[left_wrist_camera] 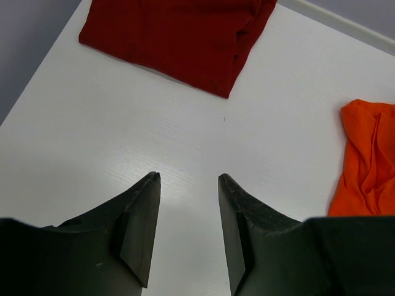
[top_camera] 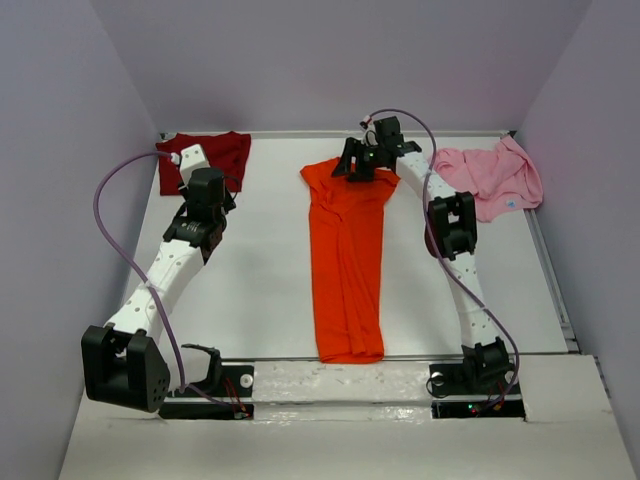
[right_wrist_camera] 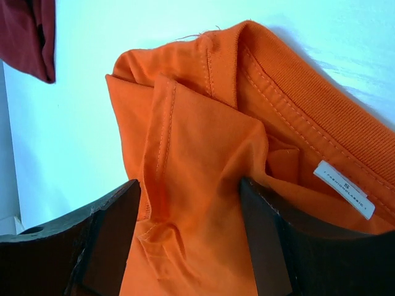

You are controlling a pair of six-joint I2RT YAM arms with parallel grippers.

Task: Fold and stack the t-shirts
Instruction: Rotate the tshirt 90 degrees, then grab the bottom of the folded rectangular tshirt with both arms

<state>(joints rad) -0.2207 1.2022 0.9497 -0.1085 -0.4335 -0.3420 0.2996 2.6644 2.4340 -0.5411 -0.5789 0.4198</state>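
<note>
The orange t-shirt [top_camera: 347, 260] lies in the middle of the table as a long strip folded lengthwise, its collar at the far end. My right gripper [top_camera: 356, 163] is over that collar end. In the right wrist view it [right_wrist_camera: 190, 185] is open, its jaws straddling a bunched fold of orange cloth [right_wrist_camera: 203, 142] beside the neck label. The maroon t-shirt [top_camera: 205, 155] lies folded at the back left, also in the left wrist view [left_wrist_camera: 179, 37]. My left gripper [left_wrist_camera: 188, 177] is open and empty above bare table just in front of it. The pink t-shirt [top_camera: 495, 175] lies crumpled at the back right.
The white table [top_camera: 260, 290] is walled in by purple panels on the left, back and right. A metal rail [top_camera: 555, 270] runs along its right edge. Both arm bases sit at the near edge, with cables looping beside each arm.
</note>
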